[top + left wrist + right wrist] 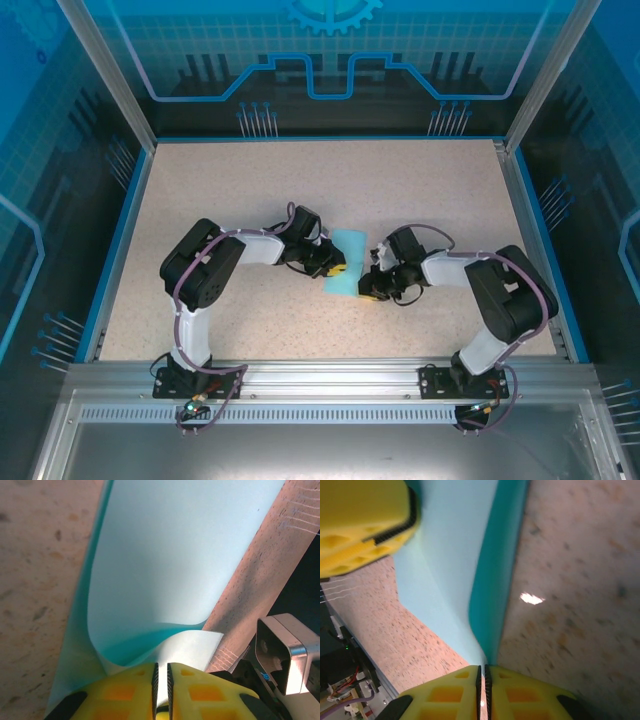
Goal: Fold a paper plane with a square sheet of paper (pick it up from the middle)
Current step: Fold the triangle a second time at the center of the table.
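Speckled tabletop (pixel 250 180) bears the square sheet of paper (pixel 350 258), 0 edges clamped (left gripper (pixel 161 680), right gripper (pixel 482 680)).

One cyan paper sheet (pixel 349 262), two arms (pixel 203 268) (pixel 510 290) (each with yellow jaws), one table (pixel 300 190)

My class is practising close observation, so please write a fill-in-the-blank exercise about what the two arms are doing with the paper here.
1. The number of grippers pinching the sheet of paper is ___.
2. Seen from above, the sheet lies ___ the left gripper and the right gripper.
3. The fingers of the right gripper are ___ in colour.
Missing words: zero; between; yellow.
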